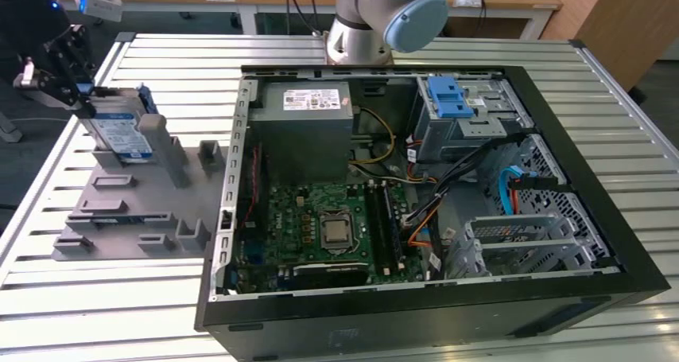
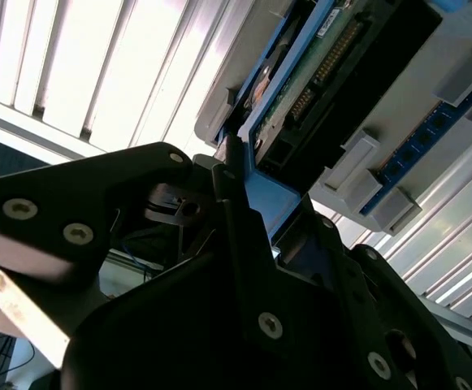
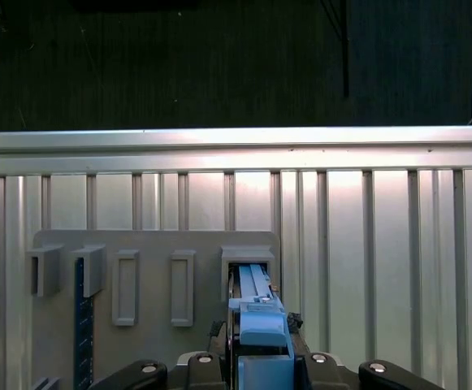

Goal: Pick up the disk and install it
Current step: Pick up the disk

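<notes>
The disk (image 1: 122, 135) stands on edge in the grey holder plate (image 1: 138, 211) at the exterior view's left; its blue-and-white label faces out and blue rails run along its edges. My gripper (image 1: 83, 99) sits at the disk's upper end, shut on its blue rail. In the second wrist view the black fingers (image 2: 219, 183) clamp the blue rail (image 2: 264, 199), and the disk's circuit-board side (image 2: 317, 77) runs away from them. In the first wrist view the disk (image 3: 256, 313) is edge-on between the gripper (image 3: 256, 333) fingers, its far end in a slot of the holder plate (image 3: 150, 244).
An open computer case (image 1: 594, 219) lies at the exterior view's right, with a power supply (image 1: 308, 111), motherboard (image 1: 329, 227), cables and a drive bay with a blue latch (image 1: 451, 99). The arm's base (image 1: 382, 20) stands behind it. All rests on a slatted metal table (image 1: 106, 322).
</notes>
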